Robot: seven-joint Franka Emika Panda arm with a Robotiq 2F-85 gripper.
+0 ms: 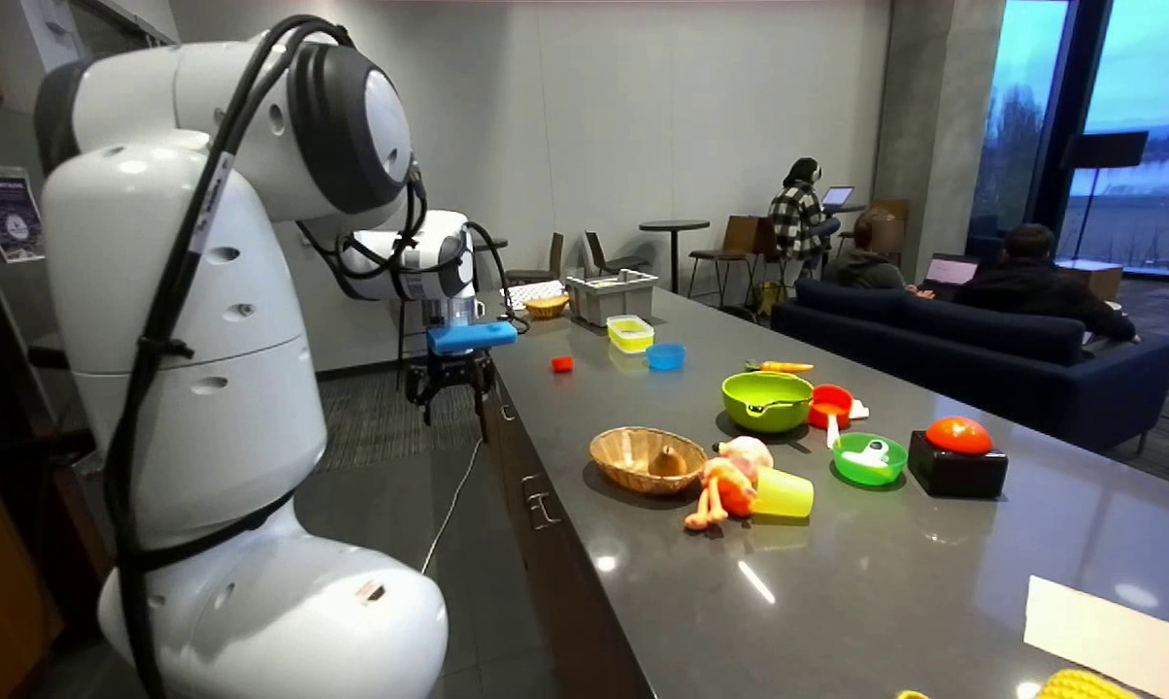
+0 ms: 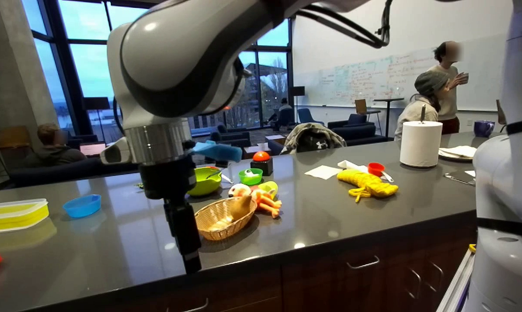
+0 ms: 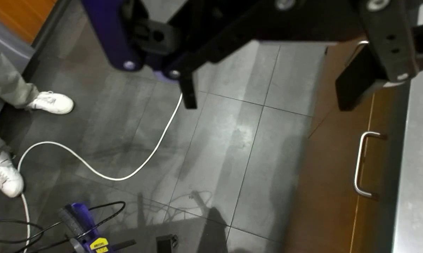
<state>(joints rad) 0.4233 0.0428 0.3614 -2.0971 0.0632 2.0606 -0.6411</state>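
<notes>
My gripper (image 1: 454, 416) hangs with its jaws spread wide, nothing between them. In the wrist view, floor tiles and brown drawer fronts show behind the gripper (image 3: 270, 100). It stands off the counter's long edge, beside a metal drawer handle (image 3: 362, 163). On the grey counter (image 1: 701, 602), a small red block (image 1: 561, 363) lies closest to that edge. Farther in are a blue bowl (image 1: 665, 356) and a yellow lidded tub (image 1: 630, 334). A wicker basket (image 1: 612, 466) holds a brown pear-shaped thing (image 2: 241, 208). Next to it lie an orange plush toy (image 1: 730, 481) and a yellow cup (image 1: 784, 493).
A green bowl (image 1: 767, 402), a small green dish (image 1: 870, 459) and a red button on a black box (image 1: 955, 474) stand on the counter. A grey bin (image 1: 612, 297) is at its far end. A white cable (image 3: 116, 178) crosses the floor near someone's white shoes (image 3: 53, 102).
</notes>
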